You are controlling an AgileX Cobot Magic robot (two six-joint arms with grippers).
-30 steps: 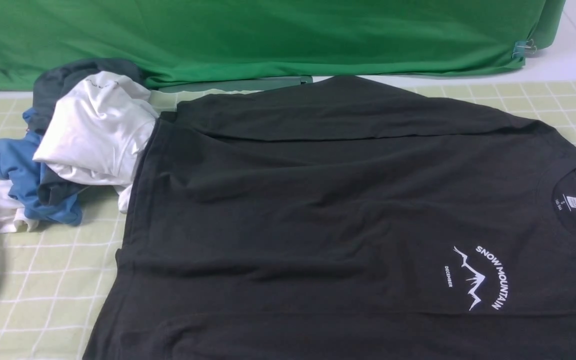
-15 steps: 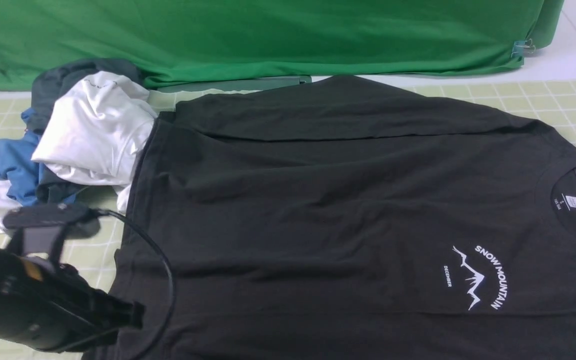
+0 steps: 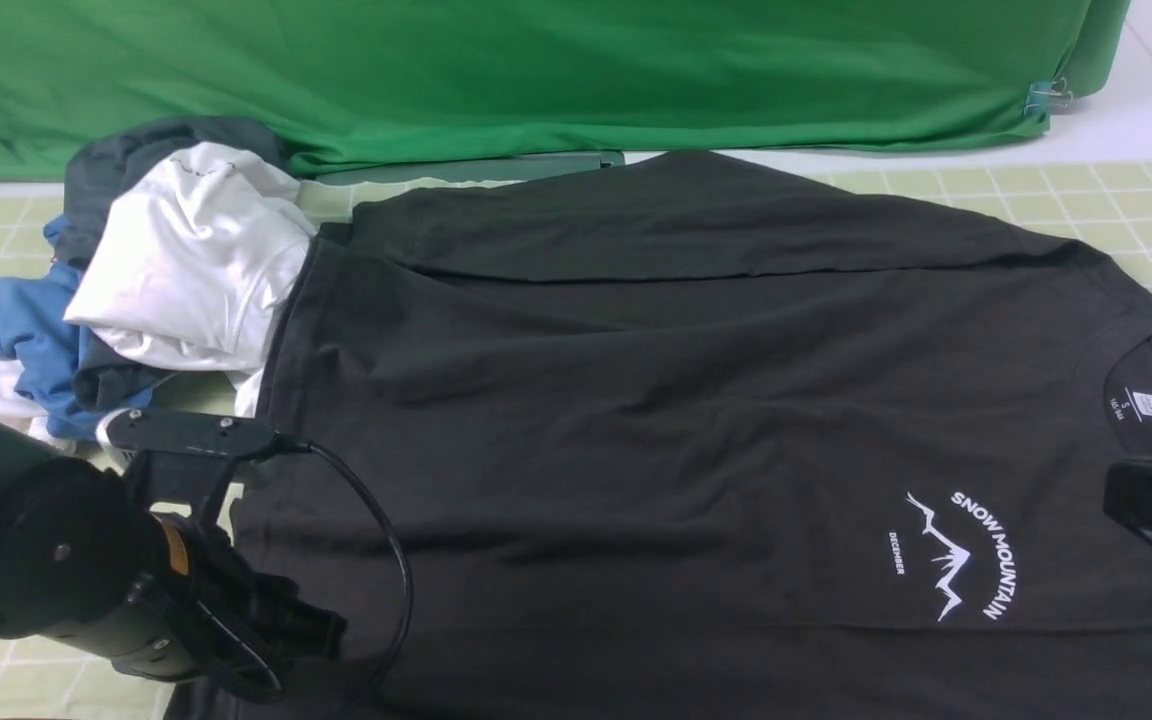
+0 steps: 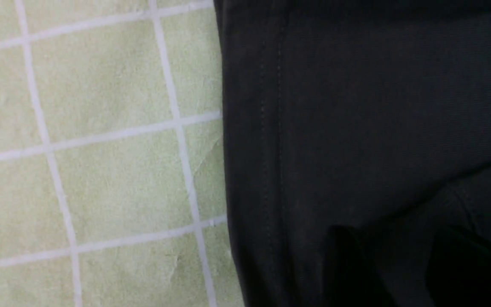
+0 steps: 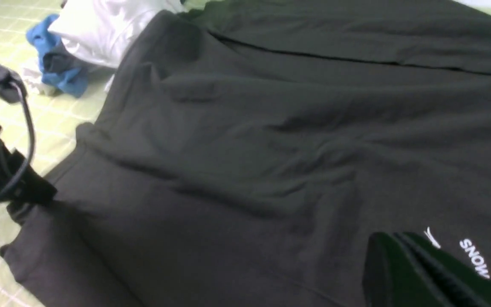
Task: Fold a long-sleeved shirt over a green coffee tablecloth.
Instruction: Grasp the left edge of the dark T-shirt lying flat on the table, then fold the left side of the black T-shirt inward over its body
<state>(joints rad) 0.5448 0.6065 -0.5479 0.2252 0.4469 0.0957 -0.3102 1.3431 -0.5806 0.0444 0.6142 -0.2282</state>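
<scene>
Evidently limp and light, the black long-sleeved knit shirt suits a hem pinch; left end effector spread, empty; right end effector shut.

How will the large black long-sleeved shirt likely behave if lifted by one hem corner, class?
Probably floppy: the black long-sleeved shirt lies in soft wrinkles, so it should drape and sag from the grip. Likely light: thin fabric lying flat. Pushed, it would probably bunch rather than slide whole over the pale green grid-patterned tablecloth.
</scene>
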